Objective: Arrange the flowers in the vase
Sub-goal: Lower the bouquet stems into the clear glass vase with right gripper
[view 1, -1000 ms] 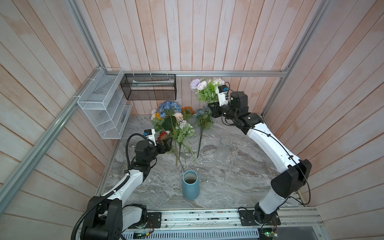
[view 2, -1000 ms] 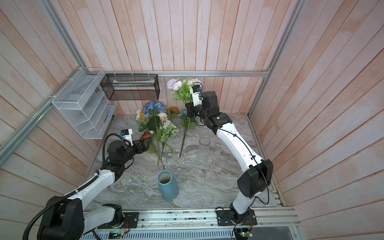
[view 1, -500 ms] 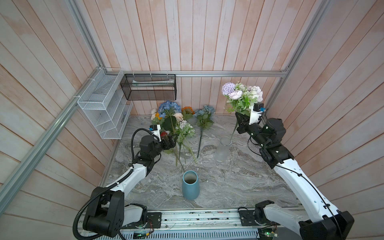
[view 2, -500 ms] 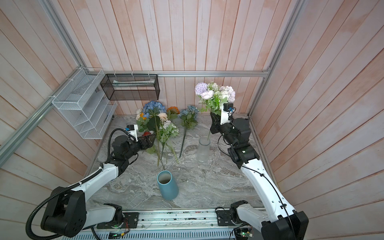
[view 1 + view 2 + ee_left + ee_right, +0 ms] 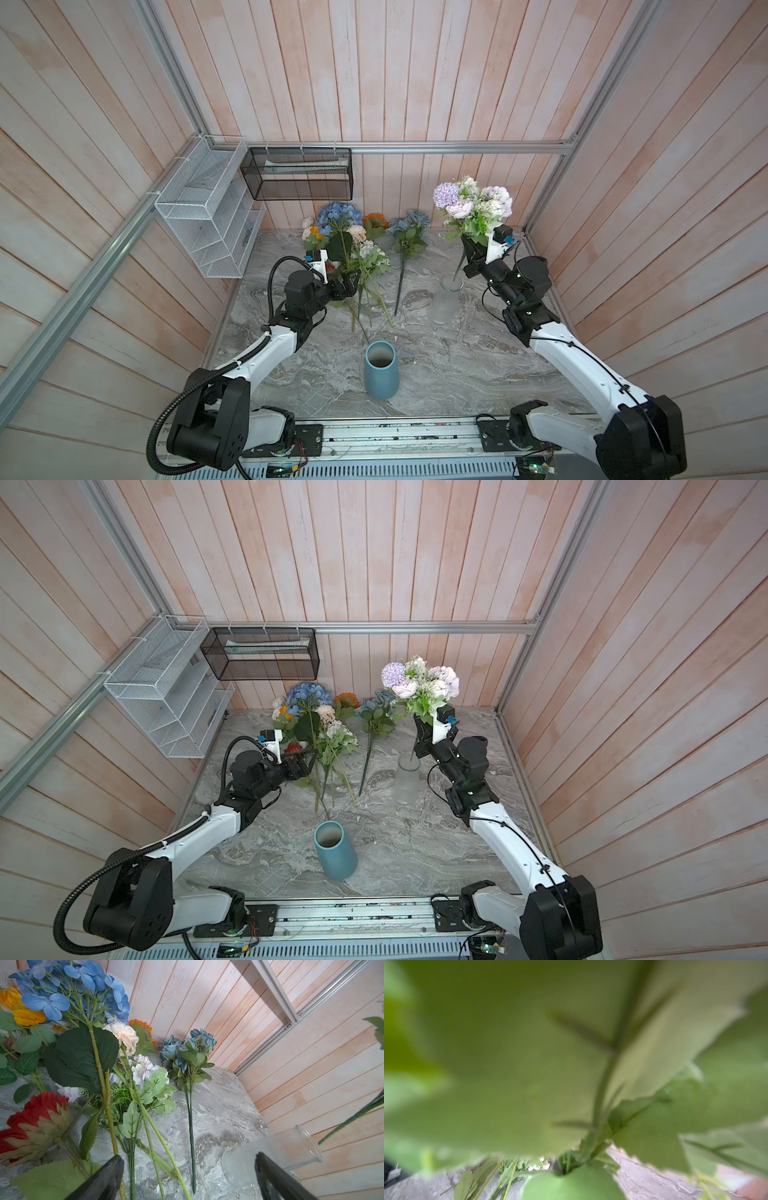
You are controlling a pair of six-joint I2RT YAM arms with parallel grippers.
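right claw (image 5: 468,249): clamped shut on the stem of the lilac-white bunch (image 5: 473,203); placed right of centre in both top views.
lilac-white bunch: held upright, blooms up, above the glass vase (image 5: 444,301); the stem end is lined up with the vase mouth in both top views; whether it is inside cannot be told.
glass vase: stood upright on the surface (image 5: 436,374), right of centre, well apart from the blue vase (image 5: 380,370).
blue vase: stood upright at lower centre, mouth facing up.
left claw (image 5: 351,283): jaws spread wide; poised at the stems of the flower pile (image 5: 357,249), left of centre.
left wrist view: several green stems are seen between the fingers (image 5: 104,1178); contact cannot be told.
flower pile: laid flat on the surface at upper centre, heads toward the back wall.
pile contents: blue hydrangea (image 5: 72,991), peach rose (image 5: 124,1036), orange sunflower (image 5: 376,220), red bloom (image 5: 31,1118); dusty-blue roses (image 5: 187,1047) are laid just beside the rest.
right wrist view: filled by blurred green leaves (image 5: 529,1064); the claw cannot be made out there.
racks: white wire rack (image 5: 208,216) and black mesh basket (image 5: 297,174) are hung at upper left.
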